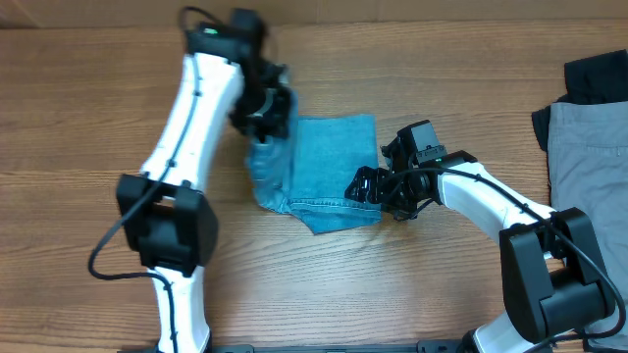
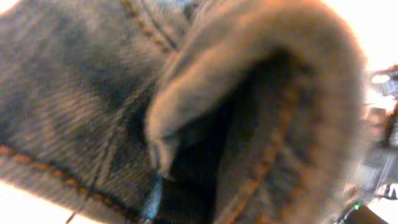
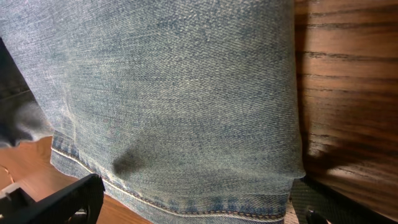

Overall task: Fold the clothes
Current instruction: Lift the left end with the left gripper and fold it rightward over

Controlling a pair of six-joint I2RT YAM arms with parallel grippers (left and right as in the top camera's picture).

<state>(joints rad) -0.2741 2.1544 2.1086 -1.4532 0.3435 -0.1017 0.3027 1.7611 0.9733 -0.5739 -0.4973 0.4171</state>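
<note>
Overhead: folded jeans (image 1: 329, 162) lie at mid-desk (image 1: 69, 108), a hand at either side.
Left hand (image 1: 267, 116), at the jeans' ten o'clock corner, is clamped tight on a bunched fold of denim, which fills its wrist view. Right hand (image 1: 371, 186), at their four o'clock edge, stands spread wide over the hem, gripping nothing; its fingers (image 3: 62, 199) flank the cloth. Grey trousers (image 1: 589, 157) lie at the desk's three o'clock edge, a black garment (image 1: 594, 74) touching them at two o'clock.

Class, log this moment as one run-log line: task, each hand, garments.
task: fold clothes | left hand: shut on jeans, left edge | right hand: open at jeans, right edge | aside: grey trousers, black garment
</note>
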